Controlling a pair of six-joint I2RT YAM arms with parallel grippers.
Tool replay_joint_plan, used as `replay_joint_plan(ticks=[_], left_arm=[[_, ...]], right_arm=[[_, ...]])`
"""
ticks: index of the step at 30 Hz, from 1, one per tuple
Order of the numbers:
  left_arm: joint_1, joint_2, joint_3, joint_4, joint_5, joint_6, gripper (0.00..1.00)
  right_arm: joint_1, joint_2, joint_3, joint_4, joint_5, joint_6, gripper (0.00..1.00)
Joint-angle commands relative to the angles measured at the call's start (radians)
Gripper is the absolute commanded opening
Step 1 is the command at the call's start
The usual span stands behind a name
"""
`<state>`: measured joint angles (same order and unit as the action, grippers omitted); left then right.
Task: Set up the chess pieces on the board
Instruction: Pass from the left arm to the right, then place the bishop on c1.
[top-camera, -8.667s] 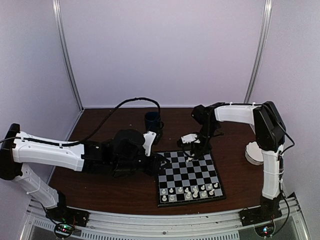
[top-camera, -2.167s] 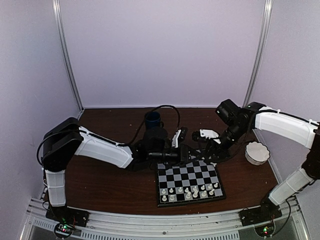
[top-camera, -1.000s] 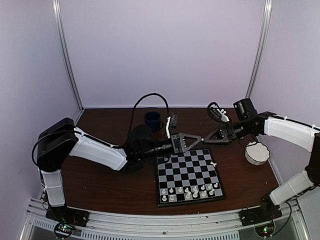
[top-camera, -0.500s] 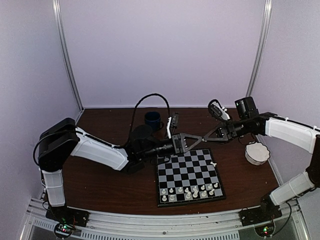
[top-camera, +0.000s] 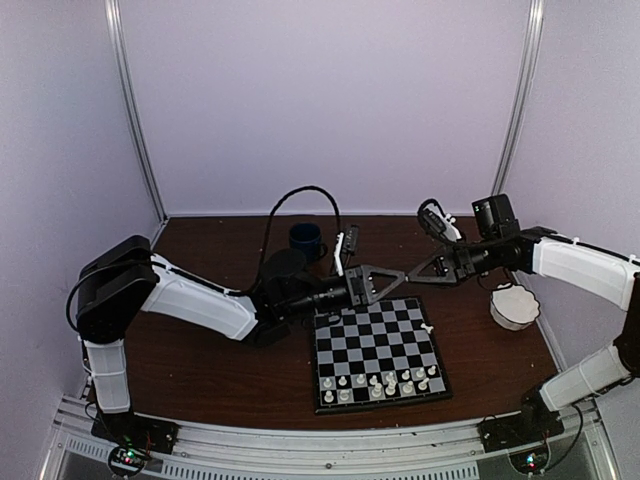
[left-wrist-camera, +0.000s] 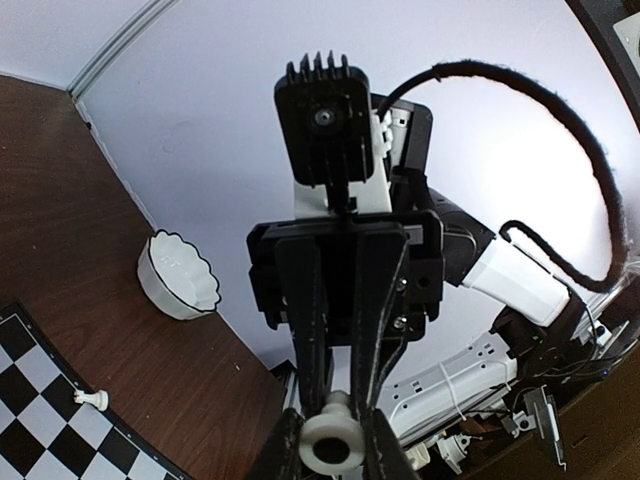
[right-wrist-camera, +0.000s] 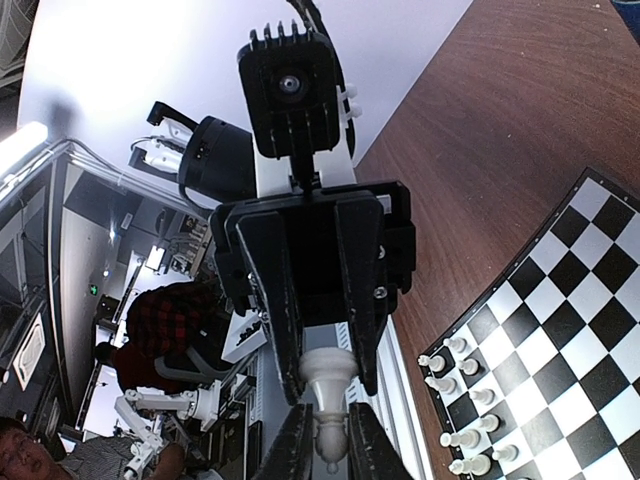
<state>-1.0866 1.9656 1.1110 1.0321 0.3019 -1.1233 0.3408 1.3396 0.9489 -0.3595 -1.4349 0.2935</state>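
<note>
White chess piece (right-wrist-camera: 325, 385) up in the air by the board's (top-camera: 372, 346) far edge, we see! Left gripper (top-camera: 396, 281) pinches its base, fingers narrowly parted. Right gripper (top-camera: 406, 280) clamps its head, tip to tip.

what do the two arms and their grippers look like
The left arm and right arm both have smooth white shell links with black joints and black bases. A black sleeved cable loops above the left arm. The left gripper and right gripper are all black, each with two long fingers tapering to a narrow tip from a wider black body.
</note>
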Motion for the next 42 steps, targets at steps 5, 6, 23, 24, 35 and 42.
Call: replay_joint_plan(ticks=[5,6,23,24,35,42], left_arm=[[0.006,0.019,0.025,-0.027,-0.043,0.019,0.21],[0.004,0.013,0.023,-0.058,-0.052,0.020,0.28],[0.005,-0.551,-0.278,-0.744,-0.491,0.334,0.55],[0.006,-0.587,-0.306,-0.772,-0.521,0.340,0.55],[0.006,-0.885,-0.424,-0.973,-0.727,0.369,0.55],[0.005,-0.989,-0.463,-1.025,-0.771,0.355,0.55]], right_arm=[[0.005,-0.045,0.011,-0.016,0.018,-0.057,0.07],[0.004,-0.046,0.030,-0.072,0.032,-0.107,0.07],[0.304,0.046,0.398,-0.899,0.820,-0.938,0.06],[0.347,0.049,0.403,-0.897,0.884,-0.938,0.06],[0.664,0.277,0.574,-0.968,1.176,-0.983,0.05],[0.816,0.441,0.657,-1.002,1.281,-0.994,0.05]])
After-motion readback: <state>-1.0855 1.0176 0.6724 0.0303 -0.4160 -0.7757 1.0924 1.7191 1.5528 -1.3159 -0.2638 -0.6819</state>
